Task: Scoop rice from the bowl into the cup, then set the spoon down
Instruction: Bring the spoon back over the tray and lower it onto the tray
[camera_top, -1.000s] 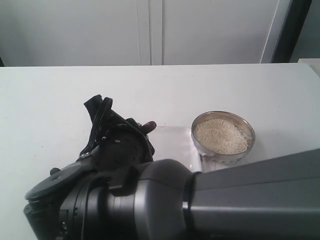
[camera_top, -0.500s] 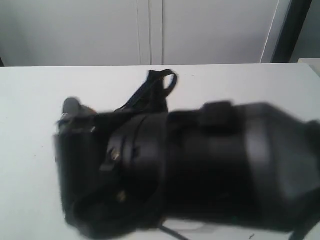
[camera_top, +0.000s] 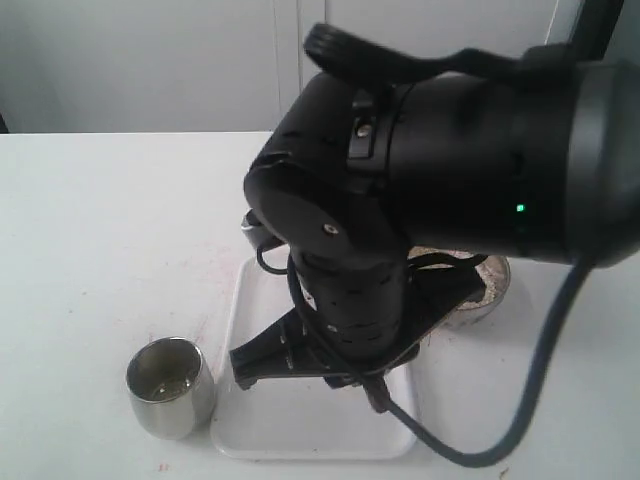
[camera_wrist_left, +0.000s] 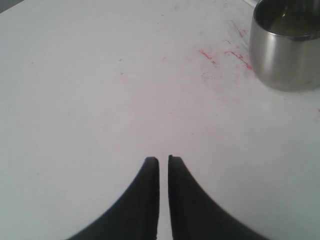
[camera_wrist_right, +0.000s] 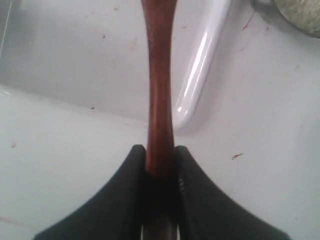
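My right gripper (camera_wrist_right: 160, 150) is shut on the slim handle of the dark reddish-brown wooden spoon (camera_wrist_right: 159, 85), which reaches out over the white tray (camera_wrist_right: 202, 60); its oval end is out of frame. In the exterior view the right arm (camera_top: 400, 200) hides the spoon and most of the steel bowl (camera_top: 478, 310). A sliver of rice (camera_top: 490, 283) shows there, and rice (camera_wrist_right: 302, 10) also shows in a corner of the right wrist view. The steel cup (camera_top: 170, 388) stands left of the tray. My left gripper (camera_wrist_left: 158, 160) is slightly open and empty over bare table, short of the cup (camera_wrist_left: 287, 45).
The white tray (camera_top: 300, 425) lies between cup and bowl on the white table (camera_top: 110, 230). Reddish smears (camera_wrist_left: 220, 57) mark the table near the cup. A black cable (camera_top: 520, 400) loops from the right arm across the table's right side. White cabinet doors stand behind.
The right arm has swung up and to the right across the exterior view. It hid the cup and tray before and left the bowl showing; now it covers the bowl and the cup shows.
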